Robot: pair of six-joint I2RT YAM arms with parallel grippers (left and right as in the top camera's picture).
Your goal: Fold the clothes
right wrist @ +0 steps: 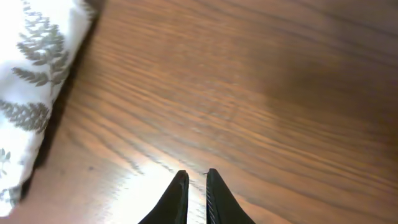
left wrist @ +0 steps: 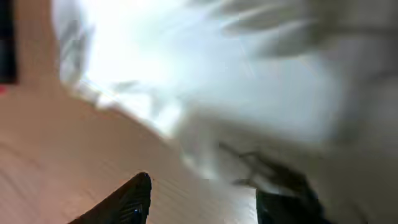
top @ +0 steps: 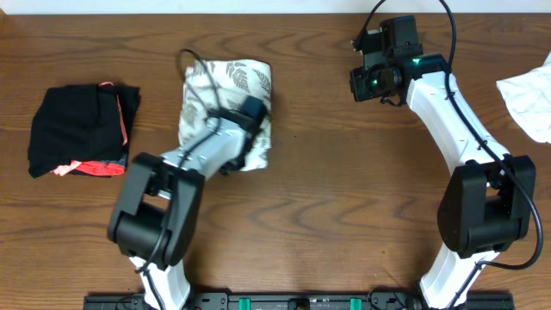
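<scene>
The clothes lie as a folded white bundle with grey-green fern print at the back left of the table. My left gripper hangs low over the bundle's right half. In the blurred left wrist view the left gripper has its jaws apart, bare wood shows between them, and the clothes crowd the right fingertip. My right gripper is well to the right of the bundle. In the right wrist view the right gripper is shut over bare wood, holding nothing, with the clothes at the far left.
A black bundle with coral-pink trim lies at the left end of the wooden table. A plain white cloth lies at the right edge. Both arm bases stand at the front edge.
</scene>
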